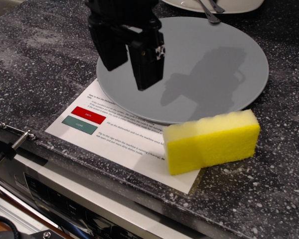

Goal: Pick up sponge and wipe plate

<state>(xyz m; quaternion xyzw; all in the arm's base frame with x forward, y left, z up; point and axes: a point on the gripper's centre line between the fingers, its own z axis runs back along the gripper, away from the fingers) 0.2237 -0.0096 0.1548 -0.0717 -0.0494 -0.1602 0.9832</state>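
The yellow sponge (212, 141) lies on the dark speckled counter at the front right, its left end on a paper sheet, just in front of the grey plate's near rim. The large grey plate (204, 45) sits in the middle of the view, bare except for the arm's shadow. My black gripper (128, 75) hangs above the plate's left part, open and empty, its two fingers (146, 67) pointing down. It is to the upper left of the sponge, well apart from it.
A white instruction sheet (114, 134) with a red and a green label lies under the plate's front edge. A white dish with cutlery (214, 5) stands at the back. The counter's front edge and an appliance panel (74, 204) run along the bottom left.
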